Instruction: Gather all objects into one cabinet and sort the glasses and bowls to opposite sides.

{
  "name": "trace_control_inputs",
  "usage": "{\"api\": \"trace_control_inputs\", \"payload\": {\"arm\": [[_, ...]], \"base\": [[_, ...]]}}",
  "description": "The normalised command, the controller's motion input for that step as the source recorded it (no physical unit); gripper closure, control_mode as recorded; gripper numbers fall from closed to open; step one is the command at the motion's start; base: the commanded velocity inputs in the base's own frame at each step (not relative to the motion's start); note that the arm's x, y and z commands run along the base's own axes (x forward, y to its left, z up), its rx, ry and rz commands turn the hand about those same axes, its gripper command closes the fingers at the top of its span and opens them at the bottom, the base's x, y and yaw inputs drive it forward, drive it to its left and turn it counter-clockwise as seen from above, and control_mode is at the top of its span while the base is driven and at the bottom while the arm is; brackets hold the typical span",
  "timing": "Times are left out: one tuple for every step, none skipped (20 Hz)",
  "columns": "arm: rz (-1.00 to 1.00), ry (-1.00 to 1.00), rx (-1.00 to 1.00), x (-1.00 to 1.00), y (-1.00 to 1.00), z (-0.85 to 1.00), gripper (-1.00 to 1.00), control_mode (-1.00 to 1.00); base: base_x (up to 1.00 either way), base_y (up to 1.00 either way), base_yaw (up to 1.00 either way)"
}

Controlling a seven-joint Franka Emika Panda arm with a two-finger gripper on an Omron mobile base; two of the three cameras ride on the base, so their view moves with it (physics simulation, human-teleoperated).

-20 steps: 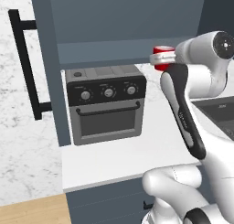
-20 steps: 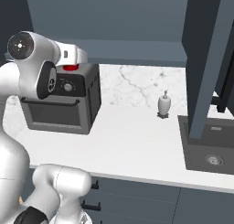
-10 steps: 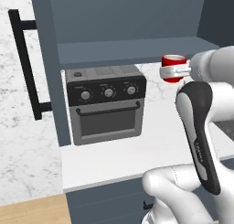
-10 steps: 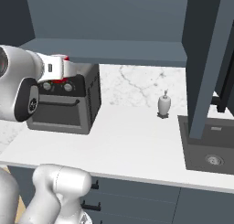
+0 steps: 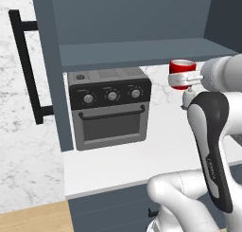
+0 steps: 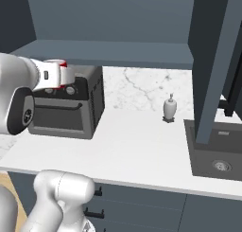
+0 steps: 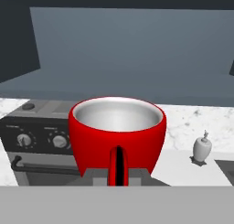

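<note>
Red cup in the air, cabinet shelf waiting just above

The red cup (image 7: 117, 134) sits upright, pinched at its handle by the closed end effector (image 5: 185, 79), carried high over the desk (image 6: 137, 141) and just under the front edge of the dark cabinet (image 5: 142, 51), whose open shelf lies ahead of and slightly above the end effector. By my read this is a carry leg: that cup is picked but not placed, so shelving it is left, and so is sorting cups from bowl. Below and to one side of the end effector stands the toaster oven (image 5: 109, 108); farther off on the desk, the white soap dispenser (image 6: 169, 108) and, beyond it, the sink (image 6: 217, 150)
</note>
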Motion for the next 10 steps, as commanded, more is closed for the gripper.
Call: {"api": "trace_control_inputs", "payload": {"arm": [[0.0, 0.0, 0.0, -0.23, 0.0, 0.0, 1.0, -1.0], [-0.01, 0.0, 0.0, -0.25, 0.0, 0.0, 1.0, -1.0], [-0.02, 0.0, 0.0, -0.25, 0.0, 0.0, 1.0, -1.0], [-0.03, 0.0, 0.0, -0.26, 0.0, 0.0, 1.0, -1.0], [-0.02, 0.0, 0.0, -0.29, 0.0, 0.0, 1.0, -1.0], [-0.01, 0.0, 0.0, -0.31, 0.0, 0.0, 1.0, -1.0], [-0.01, 0.0, 0.0, -0.32, 0.0, 0.0, 1.0, -1.0], [-0.02, 0.0, 0.0, -0.32, 0.0, 0.0, 1.0, -1.0], [-0.02, 0.0, 0.0, -0.37, 0.0, 0.0, 1.0, -1.0], [-0.02, 0.0, 0.0, -0.54, 0.0, 0.0, 1.0, -1.0]], "base": [[0.0, 0.0, 0.0], [0.0, 0.0, 0.0], [0.0, 0.0, 0.0], [0.0, 0.0, 0.0], [0.0, 0.0, 0.0], [0.0, 0.0, 0.0], [0.0, 0.0, 0.0], [0.0, 0.0, 0.0], [0.0, 0.0, 0.0], [0.0, 0.0, 0.0]]}}
